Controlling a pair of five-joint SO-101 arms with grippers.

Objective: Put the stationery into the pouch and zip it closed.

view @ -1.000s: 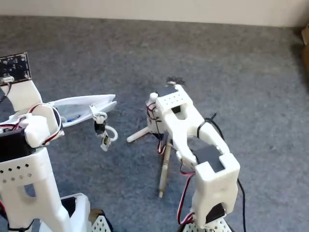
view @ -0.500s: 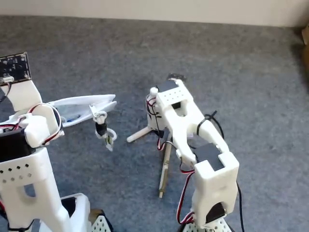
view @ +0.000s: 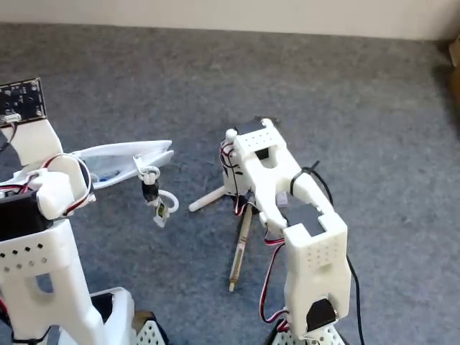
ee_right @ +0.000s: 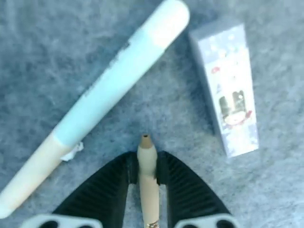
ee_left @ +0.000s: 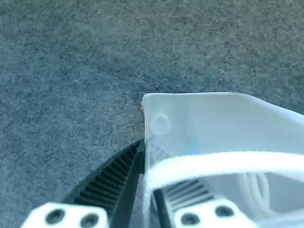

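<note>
Now your right gripper (ee_right: 146, 160) is clamped on a tan pencil (view: 239, 251), whose tip pokes just past the fingers. On the grey carpet (view: 359, 108) close beyond that tip lie a pale blue pen (ee_right: 109, 80) and a small printed box (ee_right: 228, 90), apart from each other. Your left gripper (ee_left: 146, 171) is pinched shut on the edge of the white mesh pouch (ee_left: 213, 128). Seen from the high view, the pouch sits at 9 o'clock from the pencil.
</note>
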